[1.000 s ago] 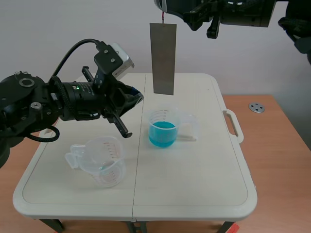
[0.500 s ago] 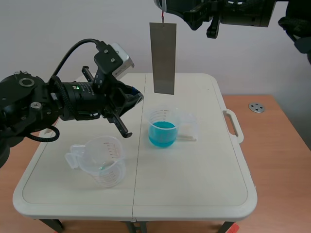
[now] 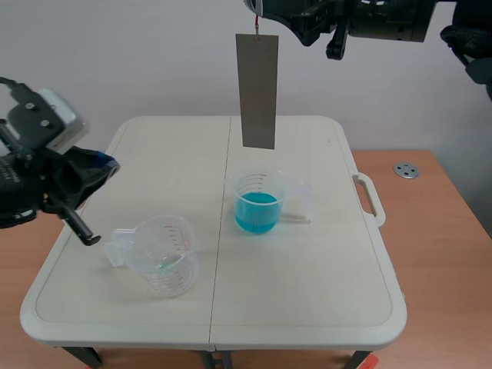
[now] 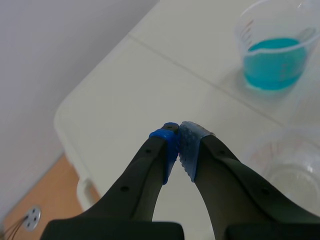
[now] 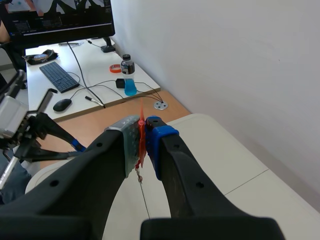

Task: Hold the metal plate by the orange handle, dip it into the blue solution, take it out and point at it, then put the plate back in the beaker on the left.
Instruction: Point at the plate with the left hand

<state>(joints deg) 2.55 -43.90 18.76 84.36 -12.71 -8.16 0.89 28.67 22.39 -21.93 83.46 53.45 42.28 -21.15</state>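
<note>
A pale wall (image 3: 115,61) stands behind the white counter (image 3: 307,300). The plate (image 3: 258,91) hangs upright high above the blue beaker (image 3: 257,202), with its lower edge well clear of the rim. It is strung on a thin wire (image 5: 143,192) from the orange handle (image 5: 141,134). The right pincer (image 5: 143,129) is pinching that handle between its pads. The empty beaker (image 3: 163,255) sits near the counter's front left, apart from the blue one.

With the plate out of the solution, the step in hand looks like the lowering into the blue beaker, though nothing shows whether the plate is wet. A plate on a wire will swing, so the move should be slow and steady. It is best to pause above the beaker, then lower the bottom edge straight inside the rim, since the light plastic could tip if struck.

The right arm is raised across the scene's top, its pincer at the plate's upper end. The left arm lies low at the counter's left edge. The left pincer (image 4: 179,142) is pressed together on nothing, aimed over the counter towards the beakers.
</note>
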